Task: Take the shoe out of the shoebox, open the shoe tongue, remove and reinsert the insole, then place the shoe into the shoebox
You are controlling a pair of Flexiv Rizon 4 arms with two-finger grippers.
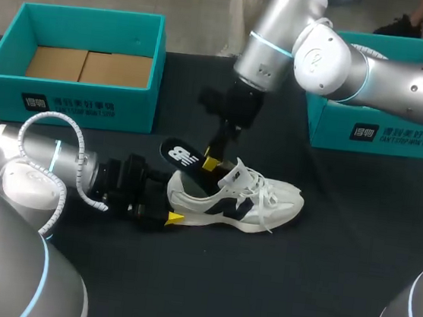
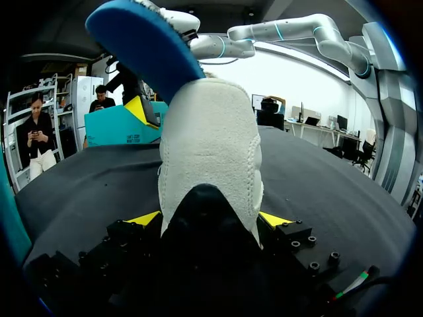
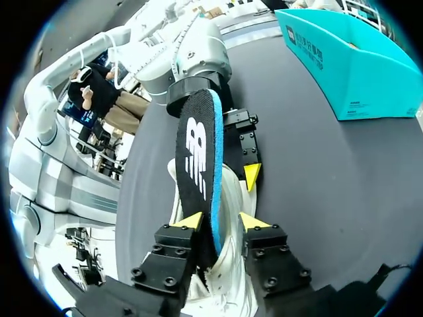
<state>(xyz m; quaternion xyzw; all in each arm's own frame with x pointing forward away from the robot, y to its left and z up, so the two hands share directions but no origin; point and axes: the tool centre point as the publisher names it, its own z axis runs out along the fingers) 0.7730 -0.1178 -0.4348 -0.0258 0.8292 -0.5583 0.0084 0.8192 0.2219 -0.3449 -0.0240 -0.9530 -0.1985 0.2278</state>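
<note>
- The white shoe with dark side markings stands on its sole on the black counter, toe pointing away from the left arm.
- The left fingers reach the shoe at its heel; they stand fairly wide, one yellow tip pressed on each side of the heel, holding it.
- The black insole, blue underneath, sticks up out of the shoe's opening, slanting back over the heel.
- The right fingers come down from above the shoe and stand narrow, around the insole with a gap at its blue face, just above the collar.
- One open teal shoebox sits well behind the shoe's heel end, and another sits behind its toe end.
</note>
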